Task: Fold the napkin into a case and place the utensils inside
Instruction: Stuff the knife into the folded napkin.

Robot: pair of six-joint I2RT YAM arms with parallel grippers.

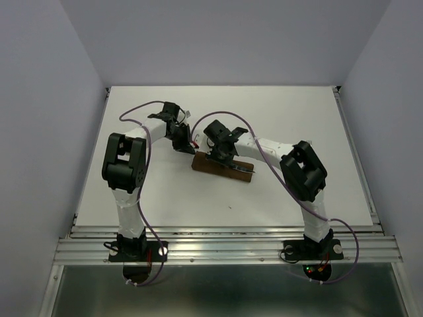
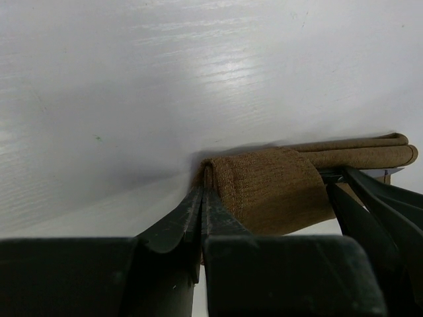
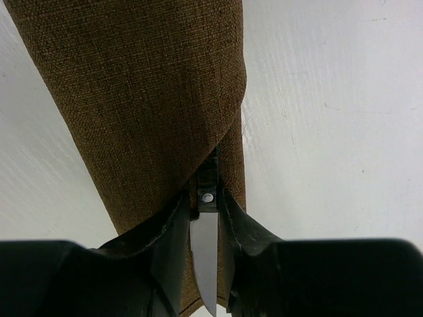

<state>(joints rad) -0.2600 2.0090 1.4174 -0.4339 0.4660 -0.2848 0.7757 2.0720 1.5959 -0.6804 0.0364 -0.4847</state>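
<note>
Surface: a white table (image 1: 132, 191) was seen, boxed in by pale grey walls (image 1: 39, 132); a metal rail (image 1: 225, 247) was fixed along its near edge.
Counts: one left arm (image 1: 125, 165), one right arm (image 1: 304, 173), one case (image 1: 206, 166), one knife (image 3: 205, 264), one fork were counted.
Case: laid mid-table, brown cloth, folded narrow.
Knife: handle was tucked into the case's right end, blade left sticking out.
Left gripper (image 2: 202, 191): was pinched tight on the case's left end.
Right gripper (image 3: 206, 201): fingers were set either side of the blade; grip or gap could not be told.

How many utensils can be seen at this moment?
2: the knife, its blade between the fingers of the right gripper, handle tucked into the brown case. The fork is partly visible on the table, beside the right arm.
</note>
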